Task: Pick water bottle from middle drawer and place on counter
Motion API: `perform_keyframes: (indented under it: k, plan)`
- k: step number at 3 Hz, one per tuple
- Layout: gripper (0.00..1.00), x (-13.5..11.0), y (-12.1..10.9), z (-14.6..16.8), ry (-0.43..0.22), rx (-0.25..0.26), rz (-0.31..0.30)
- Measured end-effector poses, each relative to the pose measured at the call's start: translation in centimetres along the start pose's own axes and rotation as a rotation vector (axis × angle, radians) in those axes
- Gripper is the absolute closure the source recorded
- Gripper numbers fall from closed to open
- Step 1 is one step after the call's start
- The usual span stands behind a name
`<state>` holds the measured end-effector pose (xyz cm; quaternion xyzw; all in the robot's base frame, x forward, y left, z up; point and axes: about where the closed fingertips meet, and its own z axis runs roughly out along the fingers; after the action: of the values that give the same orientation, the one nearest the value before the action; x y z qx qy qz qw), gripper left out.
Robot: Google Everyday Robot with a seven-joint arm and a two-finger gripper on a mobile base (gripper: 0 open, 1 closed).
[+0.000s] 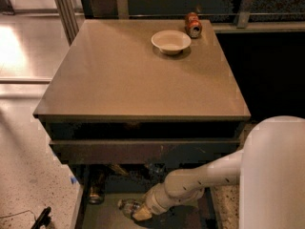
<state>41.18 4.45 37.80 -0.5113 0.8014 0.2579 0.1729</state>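
The water bottle (126, 206) lies on its side on the floor of the open middle drawer (102, 217), low in the camera view. My gripper (141, 214) is down inside the drawer, right beside the bottle's right end and touching or nearly touching it. The white arm (200, 180) reaches in from the right. The counter (133, 80) is the large tan top above the drawer.
A white bowl (171, 41) and a red soda can (193, 25) lying on its side sit at the counter's far right. A dark can (95, 191) lies on its side in the drawer's left part. A drawer with a scratched dark front panel (143, 150) overhangs the open drawer.
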Motion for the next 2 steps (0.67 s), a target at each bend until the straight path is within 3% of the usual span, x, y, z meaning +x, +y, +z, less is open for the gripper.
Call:
perform_keyframes:
  k: [1, 2]
  plan:
    - [1.00, -0.01, 0.02, 0.02, 0.002, -0.001, 0.001]
    - [1.00, -0.01, 0.02, 0.02, 0.002, -0.001, 0.001]
